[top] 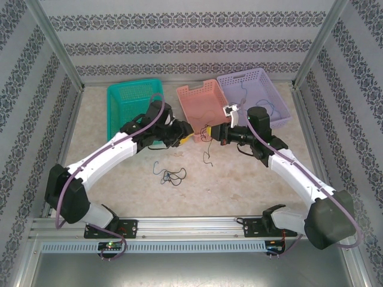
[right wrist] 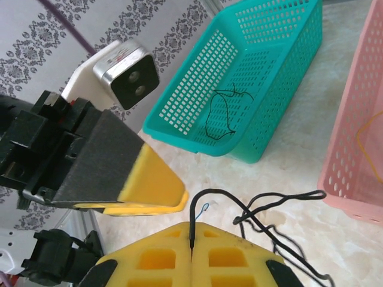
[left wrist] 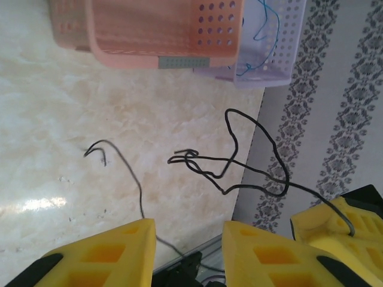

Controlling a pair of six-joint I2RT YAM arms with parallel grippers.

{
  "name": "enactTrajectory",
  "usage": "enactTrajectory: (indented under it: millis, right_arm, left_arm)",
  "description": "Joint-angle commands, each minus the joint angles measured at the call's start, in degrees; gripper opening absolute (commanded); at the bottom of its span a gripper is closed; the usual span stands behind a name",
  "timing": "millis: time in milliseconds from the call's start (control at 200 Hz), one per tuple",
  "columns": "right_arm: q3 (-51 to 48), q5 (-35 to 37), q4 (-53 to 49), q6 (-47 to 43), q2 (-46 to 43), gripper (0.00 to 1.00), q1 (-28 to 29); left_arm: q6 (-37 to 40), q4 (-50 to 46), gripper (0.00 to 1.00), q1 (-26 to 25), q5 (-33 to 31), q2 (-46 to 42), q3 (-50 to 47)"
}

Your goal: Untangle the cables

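Note:
My right gripper (right wrist: pixel 191 232) is shut on the end of a black cable (right wrist: pixel 263 200), which arcs out of the pinch and loops over the table. Beside it peeks a short blue strand (right wrist: pixel 204 208). My left gripper (left wrist: pixel 188 233) faces it with its jaws apart. A thin black strand (left wrist: pixel 133 179) runs down across the gap without being pinched. The held black cable (left wrist: pixel 257 155) hangs in loops ahead, leading to the right gripper's yellow finger (left wrist: pixel 341 230). From above, the two grippers (top: pixel 187 136) (top: pixel 211 133) nearly meet, cable (top: pixel 207 149) dangling below. A small tangle (top: pixel 170 175) lies nearer.
At the back stand a teal basket (top: pixel 119 107) holding a black cable (right wrist: pixel 224 113), a pink basket (top: pixel 200 95), and a purple basket (top: pixel 257 81) with a blue cable (left wrist: pixel 269 36). Patterned walls and metal rails enclose the table.

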Motion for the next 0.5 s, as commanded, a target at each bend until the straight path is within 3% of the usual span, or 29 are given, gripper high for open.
enactTrajectory:
  millis: [0,180,495]
  right_arm:
    - [1.04,-3.47,0.57,0.7,0.85,0.0,-0.07]
    - [2.32,-6.58,-0.8,0.78,2.33,0.0,-0.29]
    - [3.85,-8.98,-1.22,1.59,3.52,0.0,-0.27]
  left_arm:
    - [11.71,-1.46,0.35,0.74,2.3,3.23,4.49]
    - [22.83,-6.78,0.4,0.87,0.75,6.12,7.53]
    - [25.42,-3.85,0.37,0.87,3.77,9.08,7.31]
